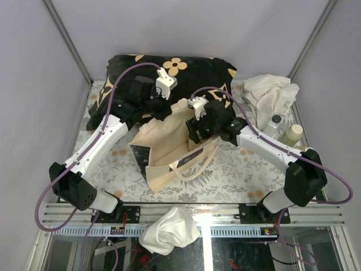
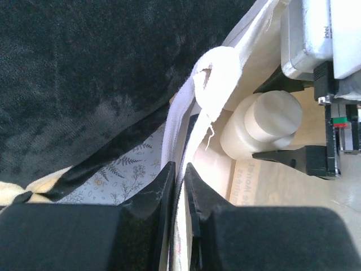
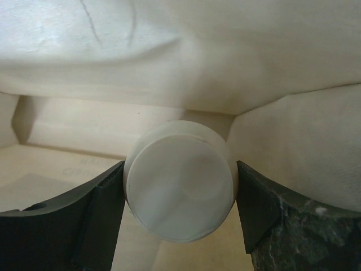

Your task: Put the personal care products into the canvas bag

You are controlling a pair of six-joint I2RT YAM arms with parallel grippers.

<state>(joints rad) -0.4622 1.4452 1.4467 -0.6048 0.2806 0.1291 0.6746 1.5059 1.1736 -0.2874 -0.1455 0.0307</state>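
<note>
Bottle (image 3: 179,186): likely light, rigid, slippery; best gripped across the body. Cream-white plastic, round flat cap. Right hand (image 3: 179,197) clamps it so, inside the canvas bag (image 1: 169,144) mouth, mid table (image 1: 225,175). Left hand (image 2: 179,169) pinches the soft bag rim toward the far edge.
</note>
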